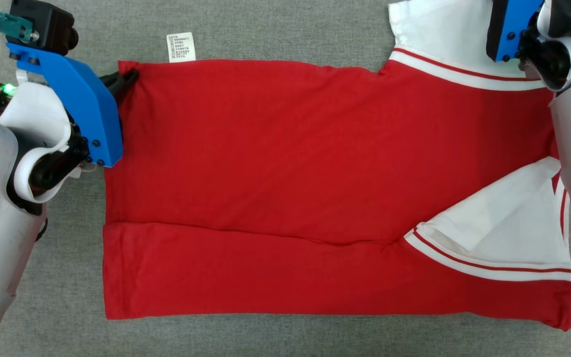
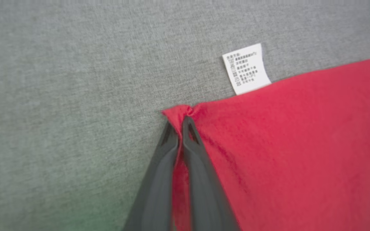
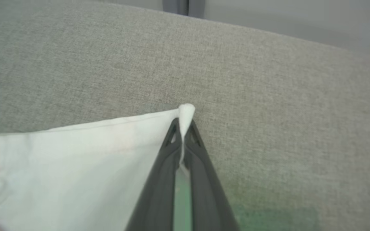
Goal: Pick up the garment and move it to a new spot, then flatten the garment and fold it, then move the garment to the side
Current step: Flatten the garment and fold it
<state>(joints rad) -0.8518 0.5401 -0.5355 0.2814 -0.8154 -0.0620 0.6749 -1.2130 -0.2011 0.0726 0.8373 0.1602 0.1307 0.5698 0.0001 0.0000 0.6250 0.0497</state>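
The garment [image 1: 285, 163] is a red T-shirt with white, red-striped sleeves, lying flat across the grey surface with its near edge folded over. My left gripper [image 1: 129, 78] is shut on the shirt's far left corner; in the left wrist view the red cloth [image 2: 268, 150] bunches between the closed fingertips of that gripper [image 2: 179, 123]. In the right wrist view my right gripper [image 3: 182, 128] is shut on the corner of the white sleeve [image 3: 75, 166], a tuft of cloth poking past the tips. In the head view the right gripper's fingers are out of frame, past the top edge at the right.
A white care label [image 1: 181, 47] sticks out past the shirt's far edge near the left corner. Grey fabric surface [image 1: 285, 29] surrounds the garment; its far edge [image 3: 268, 32] shows in the right wrist view. My pale forearms flank both sides.
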